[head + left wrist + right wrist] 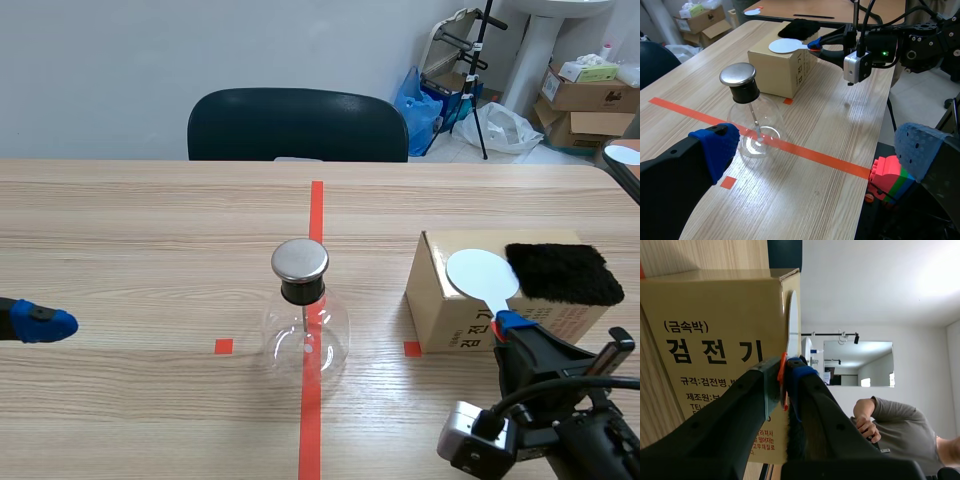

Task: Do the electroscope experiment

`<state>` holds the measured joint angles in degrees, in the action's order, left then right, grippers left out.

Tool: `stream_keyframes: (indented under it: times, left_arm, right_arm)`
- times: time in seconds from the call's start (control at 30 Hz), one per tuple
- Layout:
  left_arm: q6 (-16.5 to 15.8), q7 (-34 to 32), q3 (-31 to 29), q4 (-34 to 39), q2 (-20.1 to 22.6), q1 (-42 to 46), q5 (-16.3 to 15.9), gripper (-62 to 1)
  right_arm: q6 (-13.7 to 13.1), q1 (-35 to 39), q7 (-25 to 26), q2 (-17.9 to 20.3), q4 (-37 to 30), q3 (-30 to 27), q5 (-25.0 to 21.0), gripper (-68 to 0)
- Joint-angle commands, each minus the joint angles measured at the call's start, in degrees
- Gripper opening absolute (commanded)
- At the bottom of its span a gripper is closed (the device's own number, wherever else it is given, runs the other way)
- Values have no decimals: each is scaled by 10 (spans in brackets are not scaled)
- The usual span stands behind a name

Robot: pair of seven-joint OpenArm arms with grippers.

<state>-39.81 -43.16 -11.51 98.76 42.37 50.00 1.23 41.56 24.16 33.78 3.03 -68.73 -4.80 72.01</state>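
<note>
The right gripper (pixel 786 371) is clamped on the orange handle, the sensible hold, of the probably light, stiff white disc paddle (pixel 482 274) atop the cardboard box (pixel 445 310), three o'clock from the fragile-looking glass electroscope (pixel 305 335); the left gripper (pixel 817 147) stands open at nine o'clock.

The flask (pixel 305 320) stands at the centre of the table (pixel 130 220). The box (pixel 450 310) lies to its right. On the box, the disc (pixel 482 275) sits left of the fur (pixel 560 272). A chair (pixel 297 125) stands behind the far edge.
</note>
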Motion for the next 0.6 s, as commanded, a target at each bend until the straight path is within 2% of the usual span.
stream_keyframes:
  times: [0.0, 0.57]
  left_arm:
    - [-1, -8, -2, 3, -2, 5, -6, 14]
    - [-1, -8, -2, 3, -3, 5, -6, 14]
  right_arm:
    - [6, -9, -2, 6, -6, 1, -1, -666]
    - [5, -15, -4, 6, -6, 19, 0, -666]
